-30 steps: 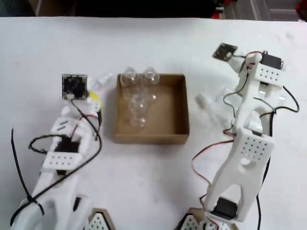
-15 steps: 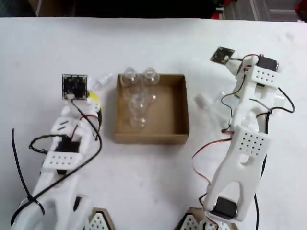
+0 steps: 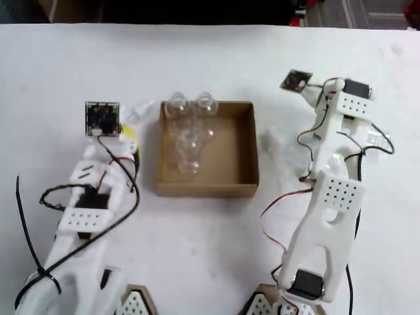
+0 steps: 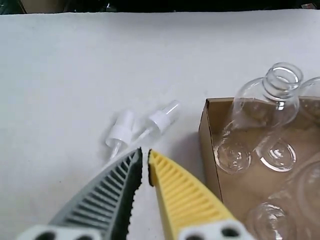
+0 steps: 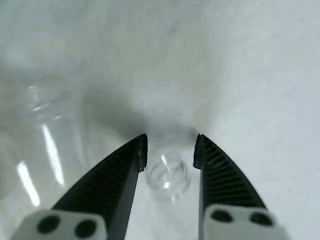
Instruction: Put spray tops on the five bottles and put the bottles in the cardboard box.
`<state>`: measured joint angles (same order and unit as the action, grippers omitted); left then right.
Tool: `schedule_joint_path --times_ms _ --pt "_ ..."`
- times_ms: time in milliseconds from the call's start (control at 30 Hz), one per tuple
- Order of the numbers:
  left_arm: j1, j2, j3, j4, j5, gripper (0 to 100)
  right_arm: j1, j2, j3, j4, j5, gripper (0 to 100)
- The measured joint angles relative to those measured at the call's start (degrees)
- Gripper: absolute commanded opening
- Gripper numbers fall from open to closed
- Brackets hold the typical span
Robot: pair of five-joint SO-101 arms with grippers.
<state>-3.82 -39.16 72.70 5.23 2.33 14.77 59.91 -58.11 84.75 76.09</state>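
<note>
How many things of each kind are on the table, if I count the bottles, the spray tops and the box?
Cardboard box: 1
Clear bottles: 5 (3 in the box, 2 outside it)
Spray tops: 2
Small clear cap-like piece: 1
Total: 9

Noted brown, matt cardboard, rough at the cut edges, in the cardboard box (image 3: 207, 189). Found clear, glossy plastic with bright glints in the bottles (image 3: 188, 141) inside the box. Saw smooth, whitish, half-clear plastic in the two spray tops (image 4: 162, 120) just beside the box. Marked ribbed matt plastic on the left gripper (image 4: 145, 152), grey on one side and yellow on the other, and ribbed matt black plastic on the right gripper (image 5: 170, 145). Took the table (image 3: 210, 59) under the box for white and matt.
</note>
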Motion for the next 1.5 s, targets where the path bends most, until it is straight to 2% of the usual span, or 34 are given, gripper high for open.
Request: schedule_joint_path --times_ms 567,1033,1233,1500 --pt "0.8 0.0 0.0 0.0 -0.3 2 1.6 0.8 -6.2 1.7 0.1 14.6" --pt "1.0 0.0 0.0 0.0 -0.4 2 2.6 0.8 -6.2 1.8 5.5 13.9" --pt "1.0 0.0 0.0 0.0 -0.4 2 2.6 0.8 -6.2 1.8 5.7 1.4" --pt "1.0 0.0 0.0 0.0 -0.4 2 2.6 0.8 -6.2 1.8 5.7 1.5"
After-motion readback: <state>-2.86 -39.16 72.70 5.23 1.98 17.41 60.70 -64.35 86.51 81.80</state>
